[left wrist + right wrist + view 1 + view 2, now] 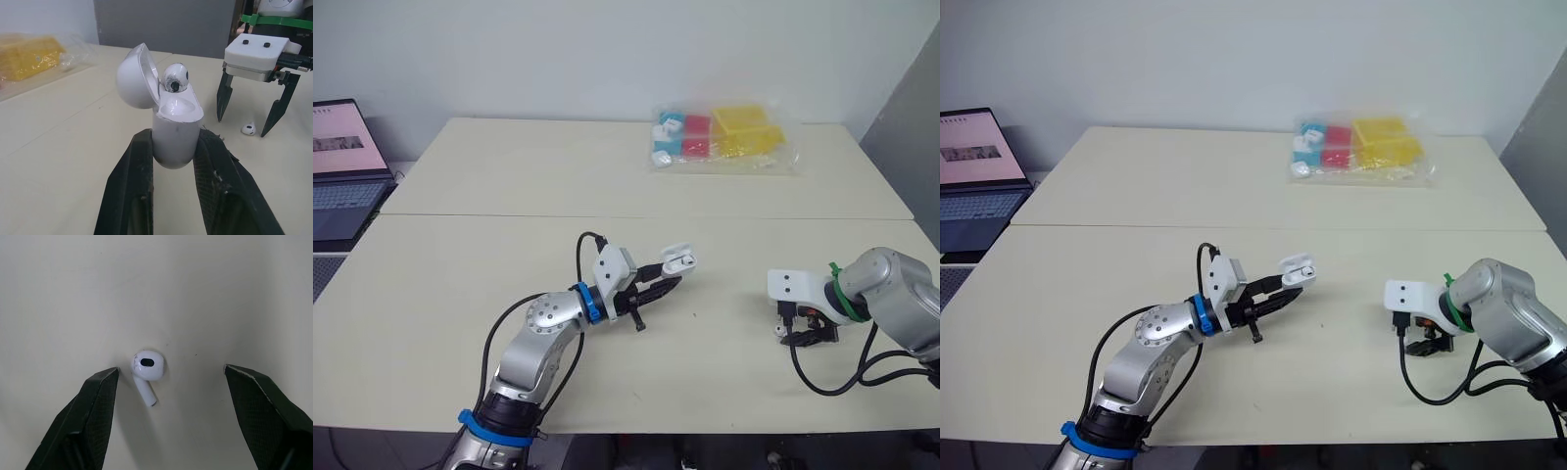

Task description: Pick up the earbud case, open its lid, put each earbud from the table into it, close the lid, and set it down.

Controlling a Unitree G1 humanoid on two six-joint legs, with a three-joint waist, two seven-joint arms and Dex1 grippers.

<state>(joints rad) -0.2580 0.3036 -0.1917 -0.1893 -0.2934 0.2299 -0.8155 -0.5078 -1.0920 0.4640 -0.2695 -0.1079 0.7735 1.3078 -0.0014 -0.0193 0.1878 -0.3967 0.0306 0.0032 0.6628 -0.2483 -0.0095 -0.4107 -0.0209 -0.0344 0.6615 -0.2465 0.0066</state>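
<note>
My left gripper [666,281] is shut on the lower body of the white earbud case [178,128] and holds it above the middle of the table. The case's lid [136,77] is swung open, and one white earbud [175,77] sits in the case with its head sticking out. A second white earbud [146,366] lies on the table to the right. Directly over it, my right gripper [171,369] points down and stands open, one finger on either side of the earbud, not touching it.
A clear plastic bag of coloured blocks [724,137] lies at the back of the cream table [509,176]. An open laptop [342,166] stands off the table's left edge. A black cable [822,382] loops by my right arm.
</note>
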